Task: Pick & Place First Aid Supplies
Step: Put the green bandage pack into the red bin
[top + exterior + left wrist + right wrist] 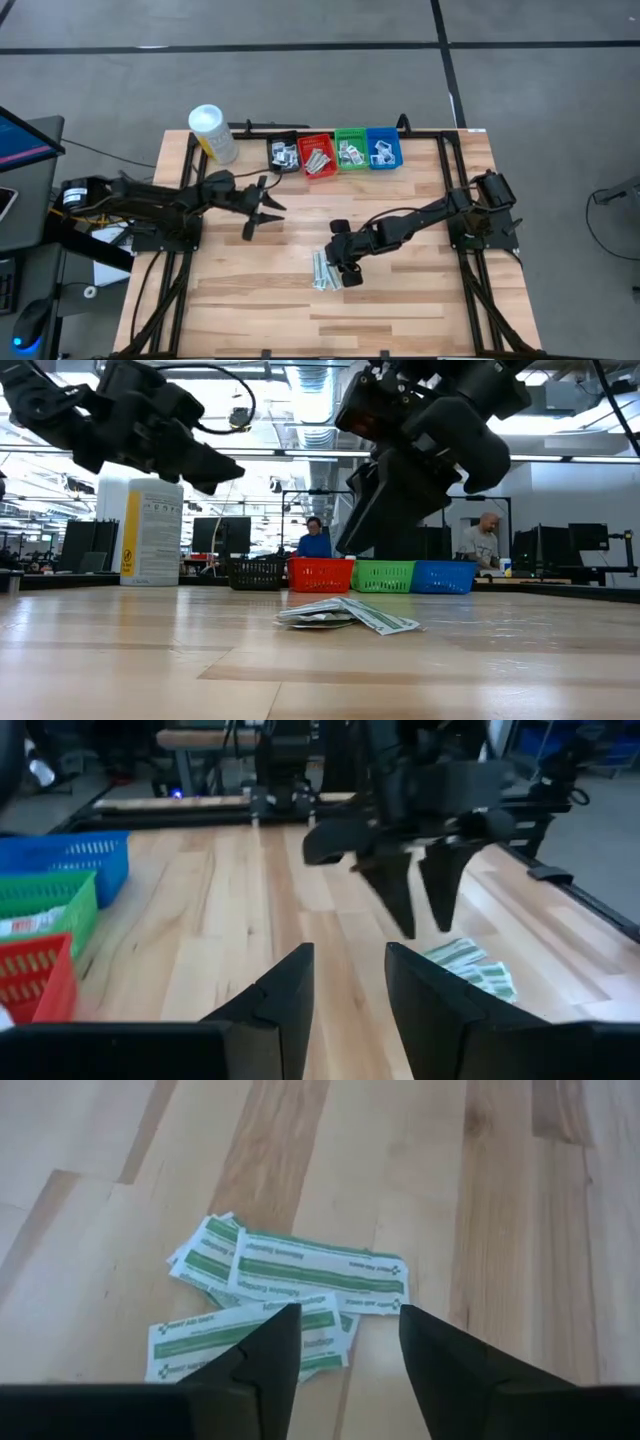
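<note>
Remaining on the bench [400, 300] is one small pile of green-printed bandage strips [280, 1295]; four bins [335, 152] already hold packets. Right gripper [345, 1350] hovers over the pile, fingers apart, empty. Left gripper [262, 208] waits mid-bench, fingers apart.

Right arm reaches in from the table's right edge toward the middle, elbow bent, wrist pitched down. Right gripper [335, 268] hangs above the tabletop, fingers [270, 1350] parted with a clear gap, nothing between them. Left arm extends from the left edge, roughly level and well off the surface. Left gripper [268, 212] points toward the table centre; its fingers [290, 995] stand apart, empty. The two grippers are well apart.
</note>
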You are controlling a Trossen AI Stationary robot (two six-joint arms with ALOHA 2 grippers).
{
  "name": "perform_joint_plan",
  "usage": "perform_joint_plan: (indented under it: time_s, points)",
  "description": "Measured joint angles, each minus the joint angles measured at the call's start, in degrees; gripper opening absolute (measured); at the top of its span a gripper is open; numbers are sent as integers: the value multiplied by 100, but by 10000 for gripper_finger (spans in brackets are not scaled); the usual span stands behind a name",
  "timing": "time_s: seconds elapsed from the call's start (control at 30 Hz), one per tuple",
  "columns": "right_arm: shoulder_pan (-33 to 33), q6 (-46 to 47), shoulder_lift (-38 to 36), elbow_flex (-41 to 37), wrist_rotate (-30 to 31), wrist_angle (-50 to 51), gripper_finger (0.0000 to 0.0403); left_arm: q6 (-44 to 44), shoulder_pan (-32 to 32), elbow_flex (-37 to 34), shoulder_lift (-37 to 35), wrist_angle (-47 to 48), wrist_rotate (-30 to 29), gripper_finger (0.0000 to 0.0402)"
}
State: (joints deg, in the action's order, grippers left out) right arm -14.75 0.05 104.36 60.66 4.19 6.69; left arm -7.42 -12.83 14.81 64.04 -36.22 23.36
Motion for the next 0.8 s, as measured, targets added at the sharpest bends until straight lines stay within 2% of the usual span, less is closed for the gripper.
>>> perform_joint_plan:
  time_s: [0.13, 0.4, 0.67, 0.8]
  points:
    - [4, 0, 20, 0, 17, 37, 170, 0, 97, -21, -115, -27, -25, 126]
    - [75, 43, 655, -11, -156, -103, 170, 37, 100, -24, -58, -47, -23, 126]
    - [75, 151, 702, 2, -271, -130, 166, 59, 100, -28, -39, -26, -23, 126]
    - [116, 153, 702, 14, -295, 10, 150, 58, 100, -28, -39, -27, -23, 126]
